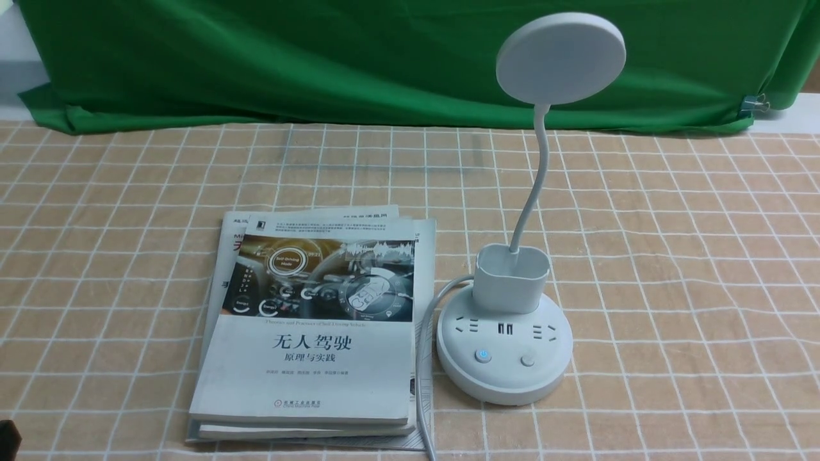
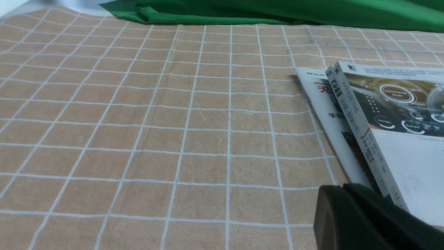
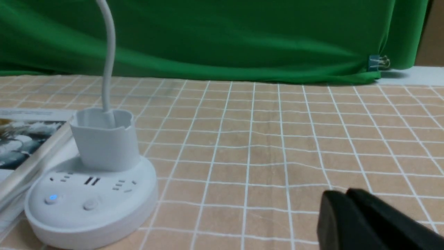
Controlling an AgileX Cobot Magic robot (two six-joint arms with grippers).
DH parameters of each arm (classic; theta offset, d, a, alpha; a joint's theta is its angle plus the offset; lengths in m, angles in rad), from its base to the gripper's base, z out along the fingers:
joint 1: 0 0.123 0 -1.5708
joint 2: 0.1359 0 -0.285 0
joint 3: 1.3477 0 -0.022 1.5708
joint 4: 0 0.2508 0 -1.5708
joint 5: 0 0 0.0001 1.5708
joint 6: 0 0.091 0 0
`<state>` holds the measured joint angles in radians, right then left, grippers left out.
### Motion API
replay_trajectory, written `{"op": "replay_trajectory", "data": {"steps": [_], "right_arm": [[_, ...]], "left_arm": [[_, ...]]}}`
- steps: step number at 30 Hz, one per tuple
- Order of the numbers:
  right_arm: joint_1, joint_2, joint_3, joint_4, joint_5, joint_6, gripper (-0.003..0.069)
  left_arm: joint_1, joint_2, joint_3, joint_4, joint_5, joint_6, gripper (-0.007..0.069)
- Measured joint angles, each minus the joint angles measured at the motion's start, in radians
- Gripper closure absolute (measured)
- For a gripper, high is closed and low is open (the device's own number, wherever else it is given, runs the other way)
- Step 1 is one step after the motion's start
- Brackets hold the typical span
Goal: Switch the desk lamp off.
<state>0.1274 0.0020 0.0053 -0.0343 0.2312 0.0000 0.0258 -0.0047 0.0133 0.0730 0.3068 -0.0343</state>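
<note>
Behind the bench (image 1: 692, 288), green cloth (image 1: 384, 64) is hung. From the right end effector (image 3: 343, 194), fingers pressed together, the desk lamp (image 3: 93, 205) is positioned forward and leftward, gooseneck upright; the right arm is judged nearer. The left end effector (image 2: 341, 189) is likewise closed.

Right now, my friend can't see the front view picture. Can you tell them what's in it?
A white desk lamp with a round, flat head stands on a checked tablecloth, one button on its base glowing blue. Left of it lies a pile of books, and a green cloth hangs behind.
</note>
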Motion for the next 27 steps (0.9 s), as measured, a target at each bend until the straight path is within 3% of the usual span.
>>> {"op": "replay_trajectory", "data": {"steps": [27], "right_arm": [[0.000, 0.000, 0.000, 0.000, 0.005, 0.000, 0.0561]], "left_arm": [[0.000, 0.000, 0.000, 0.000, 0.000, 0.000, 0.0620]]}}
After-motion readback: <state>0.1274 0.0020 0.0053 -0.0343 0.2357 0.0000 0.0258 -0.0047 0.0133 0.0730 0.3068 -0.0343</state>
